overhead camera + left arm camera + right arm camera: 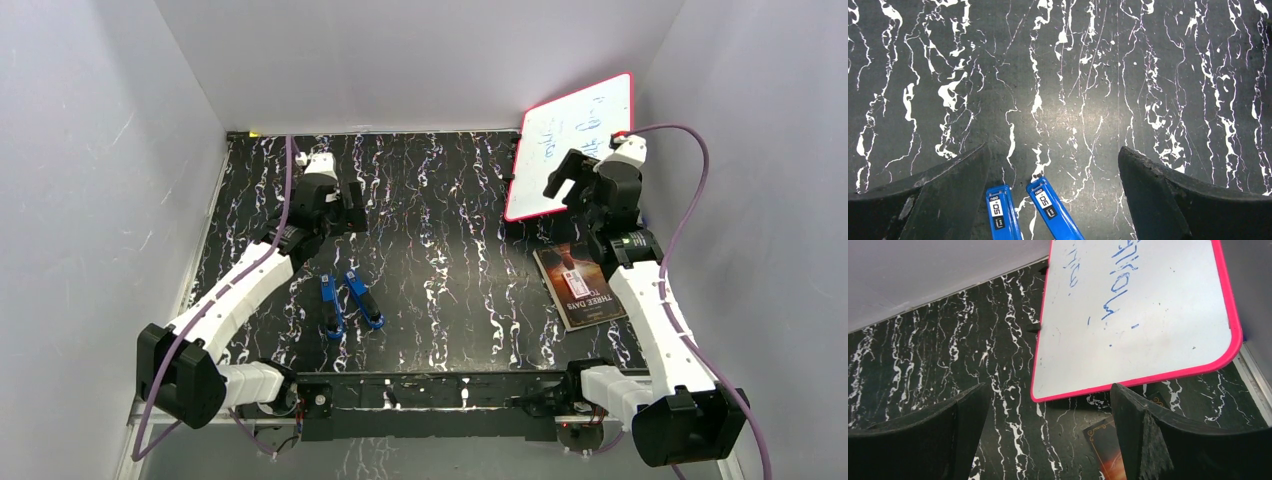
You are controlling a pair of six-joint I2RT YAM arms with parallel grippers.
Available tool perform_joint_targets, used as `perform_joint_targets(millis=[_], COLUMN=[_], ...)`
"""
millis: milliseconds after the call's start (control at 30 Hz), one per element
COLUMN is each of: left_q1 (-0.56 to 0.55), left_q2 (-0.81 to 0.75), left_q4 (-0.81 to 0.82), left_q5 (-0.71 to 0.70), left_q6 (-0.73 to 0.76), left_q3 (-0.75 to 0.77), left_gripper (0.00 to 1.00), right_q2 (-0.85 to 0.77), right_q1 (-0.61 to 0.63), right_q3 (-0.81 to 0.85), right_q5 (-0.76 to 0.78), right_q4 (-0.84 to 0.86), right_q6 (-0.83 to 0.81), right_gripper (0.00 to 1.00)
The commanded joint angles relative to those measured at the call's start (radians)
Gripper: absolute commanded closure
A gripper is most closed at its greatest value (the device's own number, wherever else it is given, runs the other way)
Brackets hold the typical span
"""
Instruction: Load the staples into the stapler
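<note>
Hung left gripper [1053,150], jaws wide, over two blue staplers [1002,212] on bench [1148,75]; right gripper [1048,386], equally wide, by whiteboard [1138,315]. Saw likely box of staples on book: judged loading unstarted, fetching them next.

3 plain pale-grey panels close in the scene: the left wall [90,200], the back wall [400,60] and the right wall [770,120]. The bench [450,230] is black with white marble-like veins. Soft, even light leaves a faint sheen on it.
</note>
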Motion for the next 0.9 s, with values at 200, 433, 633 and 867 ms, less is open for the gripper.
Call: perform_joint_targets(millis=[200,433,633,867], left_q1=[0.018,0.021,0.022,0.022], left_q2=[0.005,0.012,0.04,0.024], left_q4=[-0.061,-0.078,-0.132,-0.229], left_q5=[0.13,0.203,0.294,0.108], left_q6=[0.052,0.071,0.088,-0.02], left_q3=[0.074,0.061,0.06,0.066], left_gripper=[0.02,0.02,0.02,0.02], right_q2=[-0.04,-0.072,-0.047,0.078], right_q1=[-0.029,-0.031,-0.032,-0.012], right_q3=[0.058,0.033,0.019,0.054], right_q5=[-0.144,-0.219,-0.239,-0.387], right_q4=[0.036,0.082,0.048,-0.023], right_q6=[0.075,0.121,0.123,0.087], right_gripper=[0.02,0.02,0.02,0.02])
